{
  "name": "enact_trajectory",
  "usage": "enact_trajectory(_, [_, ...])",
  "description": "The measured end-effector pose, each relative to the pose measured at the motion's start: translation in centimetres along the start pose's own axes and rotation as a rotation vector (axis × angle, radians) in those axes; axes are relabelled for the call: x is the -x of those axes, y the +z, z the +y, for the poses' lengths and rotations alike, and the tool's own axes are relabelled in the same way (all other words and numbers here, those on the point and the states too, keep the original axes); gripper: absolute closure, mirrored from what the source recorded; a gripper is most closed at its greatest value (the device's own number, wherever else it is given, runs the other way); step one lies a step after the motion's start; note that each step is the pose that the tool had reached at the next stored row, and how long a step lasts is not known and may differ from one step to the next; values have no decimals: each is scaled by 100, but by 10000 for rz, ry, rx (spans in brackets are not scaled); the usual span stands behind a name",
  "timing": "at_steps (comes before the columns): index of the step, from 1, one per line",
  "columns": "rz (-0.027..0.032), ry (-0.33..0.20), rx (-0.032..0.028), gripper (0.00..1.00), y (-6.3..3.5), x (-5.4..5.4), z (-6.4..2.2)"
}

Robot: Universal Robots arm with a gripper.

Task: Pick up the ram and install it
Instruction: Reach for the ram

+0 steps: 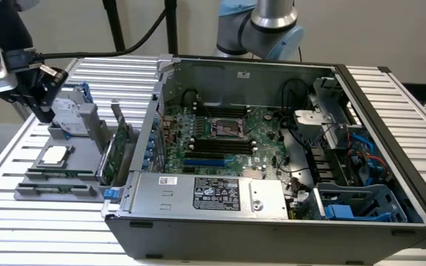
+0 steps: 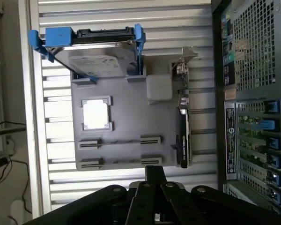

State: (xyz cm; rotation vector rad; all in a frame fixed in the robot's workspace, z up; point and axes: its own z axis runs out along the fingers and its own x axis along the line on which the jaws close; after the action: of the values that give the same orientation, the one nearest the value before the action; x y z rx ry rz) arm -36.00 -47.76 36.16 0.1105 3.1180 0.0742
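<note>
At the exterior view's left, black end effector (image 1: 45, 115) above the slatted metal table (image 1: 6, 221), pinched narrow, holding nothing. Nearby, grey plastic parts tray (image 1: 87, 173) with the ram (image 1: 54, 190), a long thin stick on edge in a near slot (green barely tellable). Rightwards, tall green expansion card (image 1: 117, 149), then open grey computer case (image 1: 272, 238) with black memory slots (image 1: 221, 145). Risks: descending pinched and jabbing the stick's edge; clipping the blue-framed hard drive (image 1: 69, 119) alongside.
</note>
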Motion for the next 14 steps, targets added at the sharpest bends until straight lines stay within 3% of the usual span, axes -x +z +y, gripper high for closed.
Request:
enact_trajectory(9, [0,-1,-20,100,116,-402,-43])
enact_trajectory(14, [1,-1,-22,100,121,-421,-44])
